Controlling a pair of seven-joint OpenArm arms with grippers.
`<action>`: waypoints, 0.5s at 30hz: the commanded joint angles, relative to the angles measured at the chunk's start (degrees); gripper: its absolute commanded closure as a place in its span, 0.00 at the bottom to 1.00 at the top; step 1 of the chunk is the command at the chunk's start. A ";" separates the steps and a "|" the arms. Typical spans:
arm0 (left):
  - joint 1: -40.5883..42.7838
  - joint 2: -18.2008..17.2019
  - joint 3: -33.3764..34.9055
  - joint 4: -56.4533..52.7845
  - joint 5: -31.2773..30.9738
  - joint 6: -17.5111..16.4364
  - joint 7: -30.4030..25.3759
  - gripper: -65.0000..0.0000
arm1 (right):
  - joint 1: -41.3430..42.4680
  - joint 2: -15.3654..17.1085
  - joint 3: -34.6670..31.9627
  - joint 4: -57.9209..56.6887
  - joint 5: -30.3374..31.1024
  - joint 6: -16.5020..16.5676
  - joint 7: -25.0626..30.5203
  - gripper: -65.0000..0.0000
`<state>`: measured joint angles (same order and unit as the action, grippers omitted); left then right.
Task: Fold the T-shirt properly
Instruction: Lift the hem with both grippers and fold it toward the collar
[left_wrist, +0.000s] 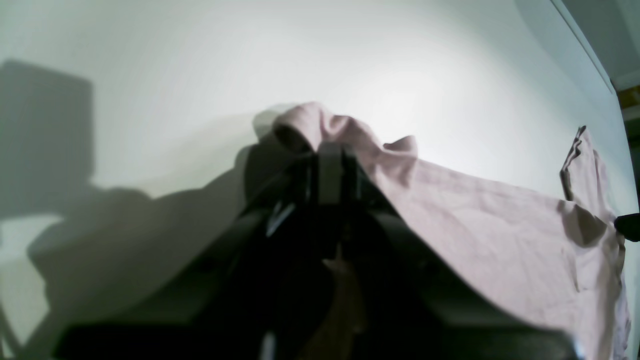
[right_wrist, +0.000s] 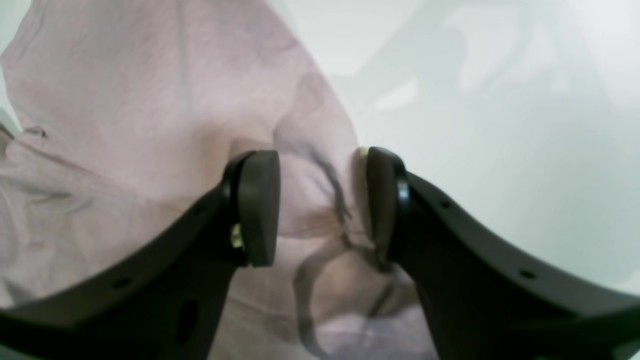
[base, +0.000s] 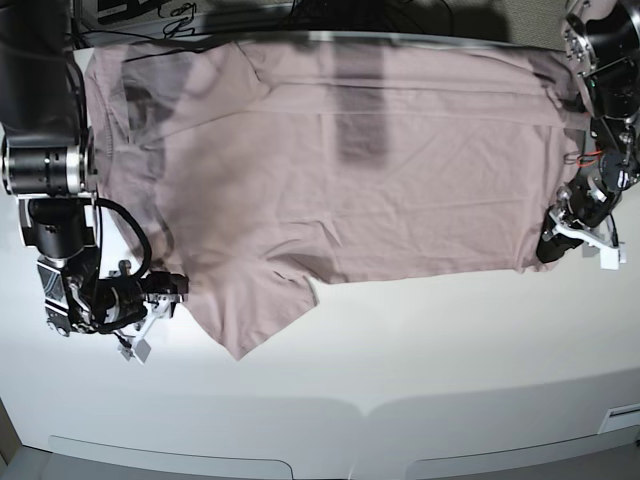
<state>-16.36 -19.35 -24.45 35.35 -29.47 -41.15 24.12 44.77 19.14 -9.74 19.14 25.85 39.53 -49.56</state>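
The left gripper (left_wrist: 330, 165), jaws pressed together, is pinching a corner of the plain mauve-pink cotton T-shirt (base: 340, 170) spread across the white tabletop (base: 400, 380). The right gripper (right_wrist: 320, 200), jaws spread, is straddling a wrinkled sleeve edge, so the grasping step looks half done; next it likely needs to close there.

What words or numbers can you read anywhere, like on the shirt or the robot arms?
None can be read.
T-shirt: plain pink, no print or label showing.
Table: bare white, no writing.
Robot arms: no letters or numbers that can be made out in any view.
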 joint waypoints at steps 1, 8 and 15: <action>0.17 -0.20 0.17 -0.11 3.50 1.15 3.63 1.00 | 0.13 -0.63 -0.04 -0.31 -0.70 0.47 -3.26 0.56; 0.15 -0.20 0.17 -0.11 3.52 1.15 3.63 1.00 | 0.11 -2.01 -0.04 -0.31 -1.25 0.47 -4.66 0.62; 0.17 -0.20 0.17 -0.11 3.50 1.15 3.58 1.00 | 0.09 -2.14 -0.04 -0.31 -9.40 0.47 0.72 1.00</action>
<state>-16.36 -19.33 -24.45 35.35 -29.47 -41.15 24.08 44.88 17.12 -9.69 19.14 18.15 40.53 -47.40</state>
